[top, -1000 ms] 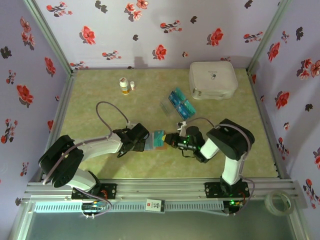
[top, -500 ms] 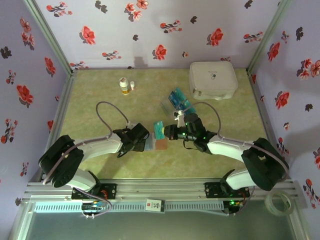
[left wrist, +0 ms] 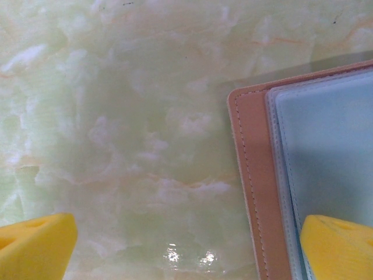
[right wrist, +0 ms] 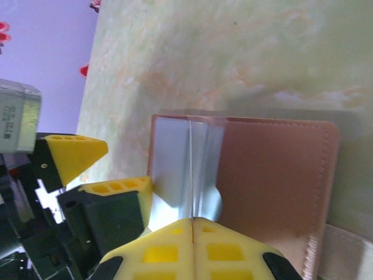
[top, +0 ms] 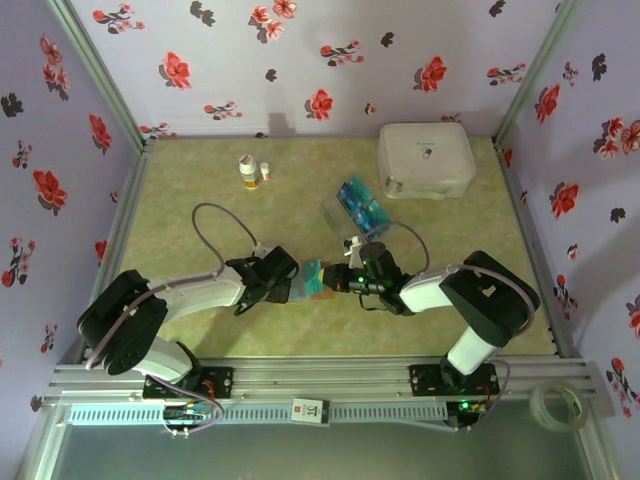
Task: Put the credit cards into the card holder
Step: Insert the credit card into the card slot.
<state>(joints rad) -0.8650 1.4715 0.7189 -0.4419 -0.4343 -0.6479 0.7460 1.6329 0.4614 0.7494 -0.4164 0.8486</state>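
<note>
Teal on brown: the right gripper (top: 338,280) had its fingers pinched flat together on 1 card (top: 313,271). The card showed edge-on in the wrist view, nosing at the clear sleeves of the open holder (right wrist: 274,175). The left gripper (left wrist: 186,242) was spread wide, 1 finger (left wrist: 341,248) pressing the sleeve side down, the other over bare table (left wrist: 116,116). The holder lay between the 2 grippers. Spare cards (top: 360,203) sat in the tray (top: 332,212) further back. Insertion step, I'd judge, with this card not yet seated. Next move calls for a shallow slide into a sleeve mouth while the left finger pins the holder.
</note>
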